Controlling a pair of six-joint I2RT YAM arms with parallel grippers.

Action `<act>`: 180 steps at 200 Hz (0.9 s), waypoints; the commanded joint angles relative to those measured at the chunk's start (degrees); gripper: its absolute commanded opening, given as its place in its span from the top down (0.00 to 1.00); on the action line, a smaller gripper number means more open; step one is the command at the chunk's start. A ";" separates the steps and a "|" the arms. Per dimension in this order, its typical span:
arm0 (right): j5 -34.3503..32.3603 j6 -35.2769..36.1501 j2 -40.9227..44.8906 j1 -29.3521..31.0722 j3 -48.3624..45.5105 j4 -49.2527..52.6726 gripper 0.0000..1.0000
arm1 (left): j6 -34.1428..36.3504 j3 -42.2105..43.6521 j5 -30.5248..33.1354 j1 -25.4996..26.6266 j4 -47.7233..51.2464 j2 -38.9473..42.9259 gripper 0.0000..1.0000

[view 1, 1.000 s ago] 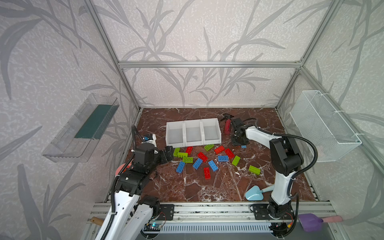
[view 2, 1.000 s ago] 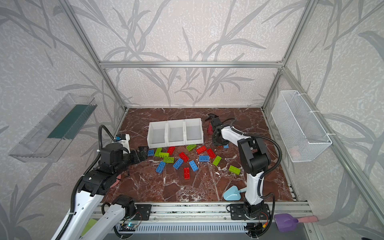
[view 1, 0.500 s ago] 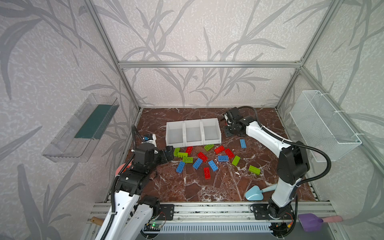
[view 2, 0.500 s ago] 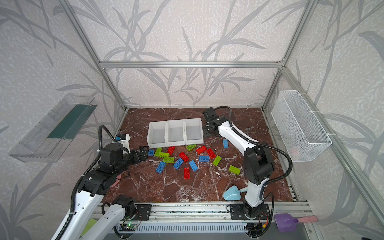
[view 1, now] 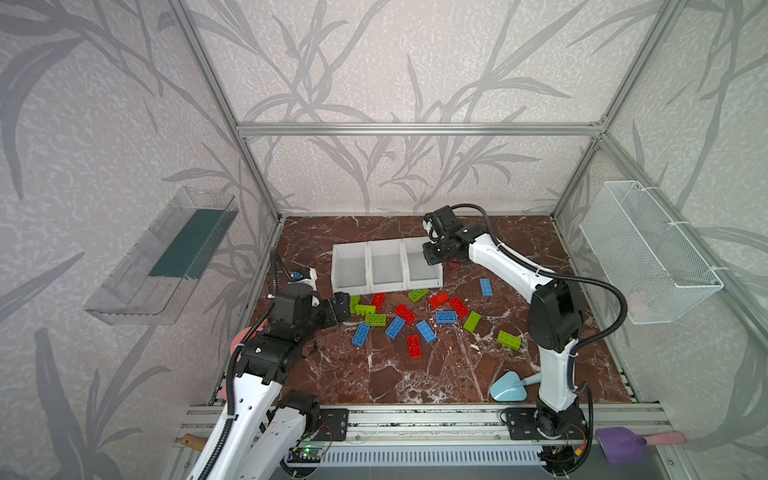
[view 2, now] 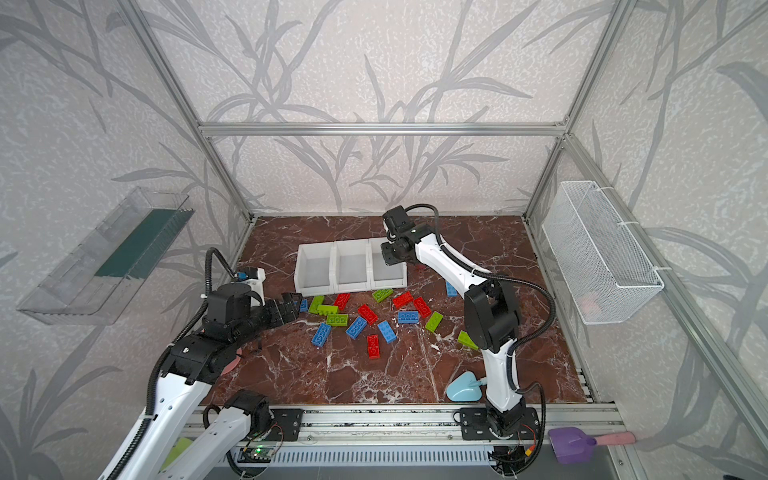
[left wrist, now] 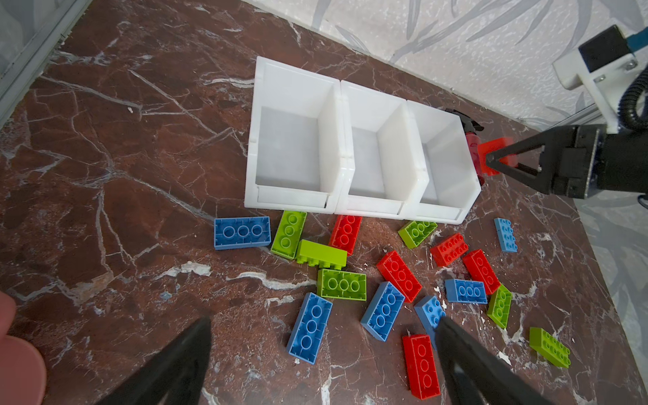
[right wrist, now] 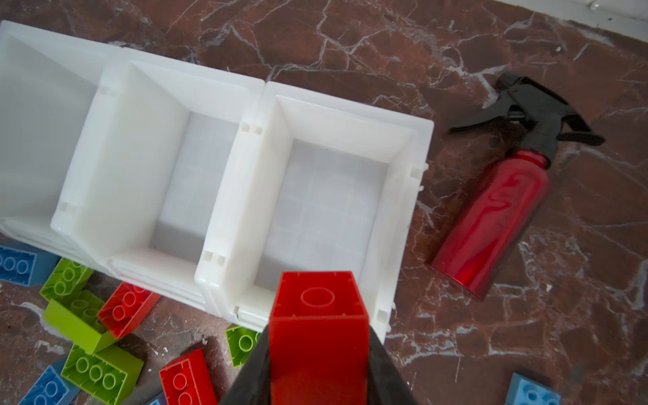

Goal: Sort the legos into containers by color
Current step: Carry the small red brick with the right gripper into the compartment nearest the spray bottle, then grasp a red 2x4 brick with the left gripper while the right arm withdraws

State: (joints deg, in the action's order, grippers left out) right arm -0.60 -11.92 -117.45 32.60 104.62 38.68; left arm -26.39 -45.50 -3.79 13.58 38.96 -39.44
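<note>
A red spray bottle (right wrist: 491,217) (black nozzle) is seen lying on the marble surface (view 1: 395,382); a wire basket (view 1: 648,257) is hung on the wall.

A robot lab test cell: an aluminium frame (view 1: 415,129) boxes in leaf-patterned wall panels (view 1: 415,62) around a marble-look desk (view 1: 374,382), with the left arm (view 1: 249,397) and right arm (view 1: 555,318) mounted on a slotted rail (view 1: 424,422) along the lower edge of both top views

glossy plastic legos (left wrist: 342,284), smooth milky plastic containers (left wrist: 329,140), polished veined stone-look tabletop (left wrist: 140,175), shiny red spray bottle (right wrist: 491,217)
</note>
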 commanded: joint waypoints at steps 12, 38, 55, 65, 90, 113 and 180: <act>1.21 0.80 -4.37 0.25 5.77 2.46 0.67 | 1.15 -0.56 -1.57 0.32 0.35 -0.29 0.01; 1.00 0.87 -5.92 0.14 7.52 2.47 0.58 | 1.41 -0.53 -2.07 0.34 0.33 -0.63 0.01; 0.93 1.19 -6.21 0.18 8.14 2.59 0.50 | 1.67 -0.65 -2.01 0.35 0.65 -1.30 0.01; 0.89 1.29 -5.87 0.18 8.19 2.44 0.46 | 1.99 -1.19 -1.41 0.37 1.26 -1.99 0.01; 1.72 1.53 -4.06 0.18 7.42 1.54 0.38 | 3.05 -2.28 -1.06 0.39 2.17 -4.22 0.01; 3.20 2.81 -0.33 0.15 4.80 0.60 0.33 | 4.33 -3.72 -1.65 1.16 3.48 -7.26 0.01; 5.26 2.26 31.37 0.11 -37.21 -28.00 0.06 | 7.84 -10.37 1.80 7.72 7.63 -19.39 0.10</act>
State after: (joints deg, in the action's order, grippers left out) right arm 3.33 -8.10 -97.38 32.64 79.68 25.52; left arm -20.62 -53.56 -3.07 19.59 44.23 -55.57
